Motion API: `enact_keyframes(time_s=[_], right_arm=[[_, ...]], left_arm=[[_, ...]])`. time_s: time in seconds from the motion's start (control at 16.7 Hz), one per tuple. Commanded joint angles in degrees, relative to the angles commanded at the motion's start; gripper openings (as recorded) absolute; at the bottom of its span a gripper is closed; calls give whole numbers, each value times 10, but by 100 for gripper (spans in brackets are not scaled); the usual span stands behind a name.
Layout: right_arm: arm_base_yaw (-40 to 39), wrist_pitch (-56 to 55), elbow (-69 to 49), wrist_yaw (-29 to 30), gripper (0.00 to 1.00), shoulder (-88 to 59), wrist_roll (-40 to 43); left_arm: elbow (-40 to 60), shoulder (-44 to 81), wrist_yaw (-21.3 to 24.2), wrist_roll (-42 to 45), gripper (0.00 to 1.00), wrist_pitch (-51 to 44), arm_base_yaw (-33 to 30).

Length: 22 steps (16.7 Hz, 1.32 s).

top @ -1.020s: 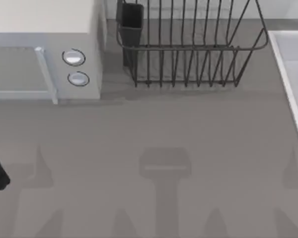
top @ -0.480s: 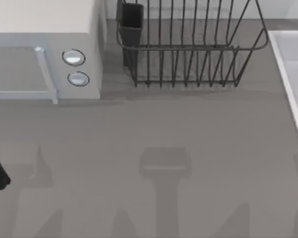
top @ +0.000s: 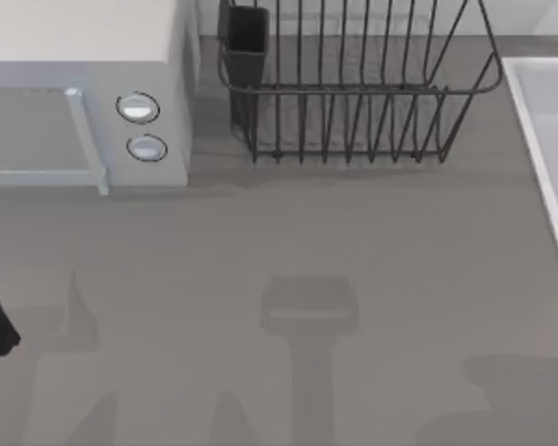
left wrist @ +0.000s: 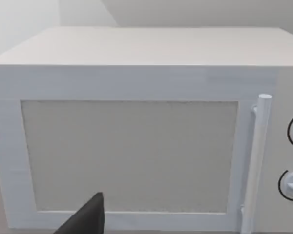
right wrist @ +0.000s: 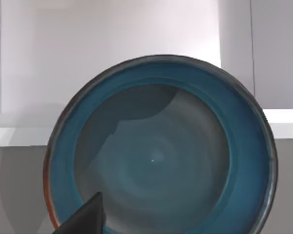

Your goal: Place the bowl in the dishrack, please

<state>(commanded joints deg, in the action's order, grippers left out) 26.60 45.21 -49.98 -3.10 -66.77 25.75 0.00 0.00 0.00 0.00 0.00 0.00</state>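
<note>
Blue glazed bowl [right wrist: 158,151] just below the right wrist camera, well apart from the dishrack [top: 353,88]. Probably stiff, heavy, slick and chippable; best pinched across the rim. Left arm parked beside the microwave [left wrist: 136,126]. Jaws' spread: cannot tell.

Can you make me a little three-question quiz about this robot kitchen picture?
1. True or false: the bowl is already inside the dishrack.
2. What colour is the bowl in the right wrist view? A) red B) blue C) yellow
3. Fill in: the microwave has ___ round knobs.

Key:
1. False. The top view shows no bowl among the dishrack's bars.
2. B, blue with a dark rim.
3. Two, one above the other, beside the door handle.
</note>
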Motion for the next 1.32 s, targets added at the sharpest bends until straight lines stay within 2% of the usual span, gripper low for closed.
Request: enact_keyframes(time_s=[0.3, 0.6, 0.96, 1.32], right_arm=[[80, 132, -155, -8, 100, -196, 79], [112, 180, -221, -10, 100, -266, 111], [109, 170, -212, -9, 100, -268, 109], [101, 22, -128, -9, 100, -326, 99]], left_arm=[[0, 0, 0, 0, 100, 0, 0], [0, 0, 0, 0, 100, 0, 0], [0, 0, 0, 0, 100, 0, 0], [0, 0, 0, 0, 100, 0, 0]])
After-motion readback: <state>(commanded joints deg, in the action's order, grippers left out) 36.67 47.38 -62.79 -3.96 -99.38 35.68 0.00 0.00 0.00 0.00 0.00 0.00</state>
